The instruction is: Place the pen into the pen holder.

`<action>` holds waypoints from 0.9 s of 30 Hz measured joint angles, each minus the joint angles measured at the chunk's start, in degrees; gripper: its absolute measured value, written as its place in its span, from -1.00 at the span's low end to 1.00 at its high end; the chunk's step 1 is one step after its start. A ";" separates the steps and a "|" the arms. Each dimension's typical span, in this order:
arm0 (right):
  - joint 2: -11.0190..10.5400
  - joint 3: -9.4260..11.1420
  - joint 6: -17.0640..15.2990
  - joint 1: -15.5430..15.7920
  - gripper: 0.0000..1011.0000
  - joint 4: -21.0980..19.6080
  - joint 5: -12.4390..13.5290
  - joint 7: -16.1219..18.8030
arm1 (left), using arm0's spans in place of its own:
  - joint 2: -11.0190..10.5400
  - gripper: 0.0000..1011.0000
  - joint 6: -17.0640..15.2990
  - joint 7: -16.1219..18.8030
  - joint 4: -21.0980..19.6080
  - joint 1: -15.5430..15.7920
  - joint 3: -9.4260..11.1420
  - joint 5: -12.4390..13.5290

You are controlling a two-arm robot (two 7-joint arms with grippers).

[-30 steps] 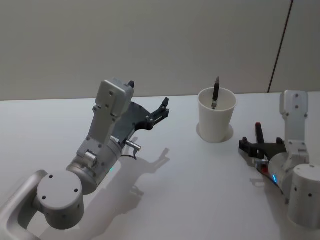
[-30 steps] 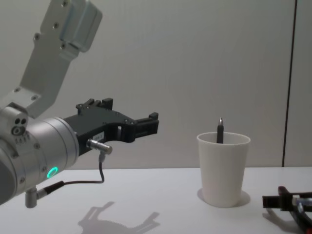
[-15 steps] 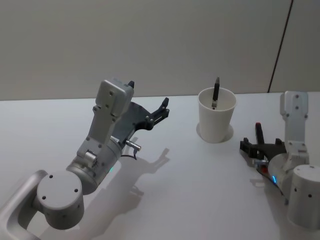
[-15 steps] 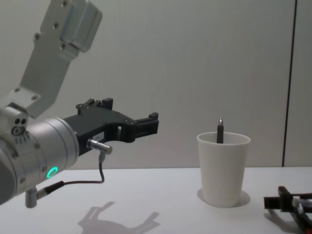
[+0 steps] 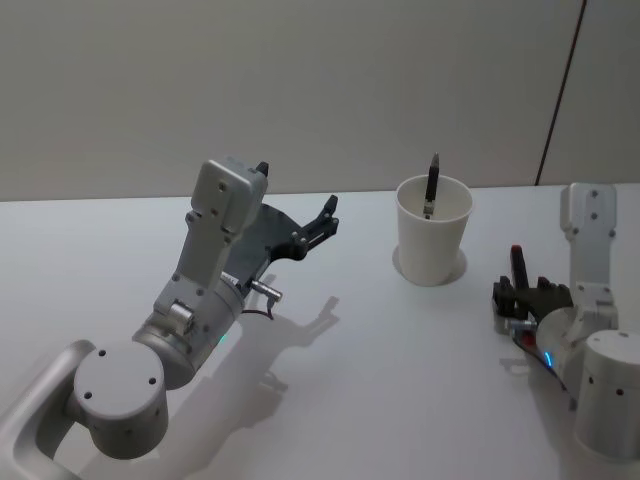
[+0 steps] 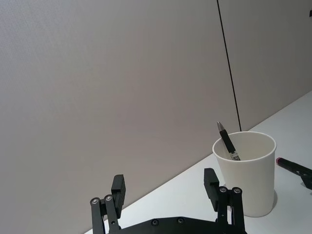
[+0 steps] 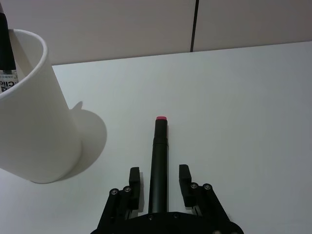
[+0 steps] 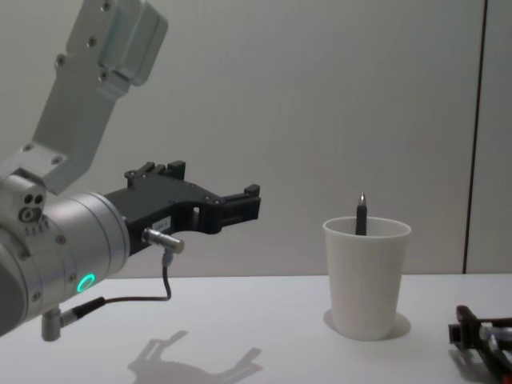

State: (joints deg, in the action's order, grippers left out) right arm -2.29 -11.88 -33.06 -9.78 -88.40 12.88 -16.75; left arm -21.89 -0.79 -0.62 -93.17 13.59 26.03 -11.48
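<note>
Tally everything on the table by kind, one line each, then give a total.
Pens: 2, one standing in the cup, one with a red end between the right gripper's fingers
Paper cups: 1
Total: 3

My head camera looks down on the white counter (image 5: 350,370); my chest camera looks level across it; both share the tapered white paper cup (image 5: 433,243).
</note>
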 joint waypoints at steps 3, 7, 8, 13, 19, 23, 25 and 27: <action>0.01 0.00 0.00 0.00 -0.06 0.00 0.00 -0.01 | 0.00 0.98 0.00 0.00 0.00 0.00 0.00 0.00; 0.01 0.00 0.00 0.01 -0.40 -0.01 0.00 -0.01 | 0.00 0.98 0.00 0.00 0.00 0.00 0.00 0.00; 0.01 0.00 0.00 0.01 -0.44 0.00 0.00 -0.01 | 0.00 0.98 0.00 0.00 0.00 0.00 0.00 0.00; 0.02 0.00 0.00 0.01 -0.65 -0.01 0.00 -0.01 | 0.00 0.98 0.00 0.00 0.00 0.00 0.00 0.00; 0.02 0.00 -0.01 0.01 -0.65 -0.01 0.00 -0.01 | 0.00 0.98 0.00 0.00 0.00 0.00 0.00 0.00; 0.02 0.00 -0.01 0.00 -0.65 -0.01 -0.02 0.00 | 0.00 0.98 0.00 0.00 0.00 0.00 0.00 0.00; 0.02 0.00 0.11 0.03 -0.65 -0.02 -0.06 0.13 | 0.00 0.98 0.00 0.00 0.00 0.00 0.00 0.00; 0.01 0.00 0.37 0.08 -0.65 -0.07 -0.12 0.33 | 0.00 0.98 0.00 0.00 0.00 0.00 0.00 0.00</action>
State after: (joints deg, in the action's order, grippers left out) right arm -2.29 -11.88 -32.68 -9.70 -88.48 12.76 -16.43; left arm -21.89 -0.79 -0.62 -93.18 13.59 26.03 -11.48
